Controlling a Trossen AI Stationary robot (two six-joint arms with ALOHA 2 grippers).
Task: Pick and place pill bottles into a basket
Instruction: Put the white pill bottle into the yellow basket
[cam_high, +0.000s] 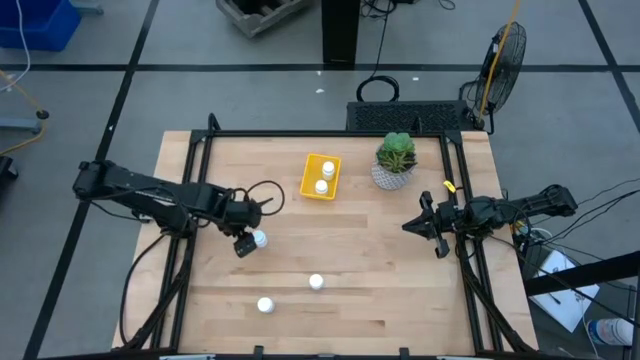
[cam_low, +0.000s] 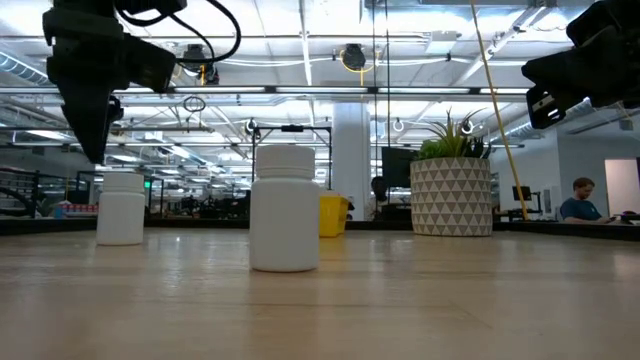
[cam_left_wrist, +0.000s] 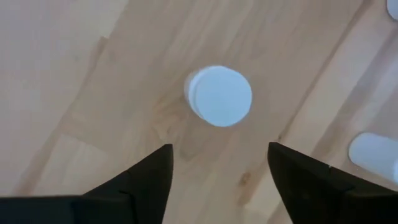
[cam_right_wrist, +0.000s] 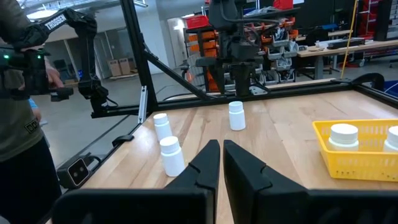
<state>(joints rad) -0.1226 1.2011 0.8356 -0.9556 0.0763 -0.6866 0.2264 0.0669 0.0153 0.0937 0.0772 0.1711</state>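
Three white pill bottles stand upright on the wooden table: one (cam_high: 259, 239) at the left, two more (cam_high: 316, 282) (cam_high: 265, 305) nearer the front edge. Two others (cam_high: 327, 169) (cam_high: 321, 186) stand in the yellow tray (cam_high: 309, 180) at the far middle. My left gripper (cam_high: 243, 243) is open and points down over the left bottle, whose cap (cam_left_wrist: 219, 96) shows just beyond its fingertips (cam_left_wrist: 217, 162). My right gripper (cam_high: 425, 226) is shut and empty at the table's right side; its wrist view shows the closed fingers (cam_right_wrist: 221, 155).
A white patterned pot with a green plant (cam_high: 394, 160) stands right of the tray. Black frame rails (cam_high: 190, 200) run along the table's left, far and right sides. A person (cam_right_wrist: 18, 93) stands beyond the table's front edge.
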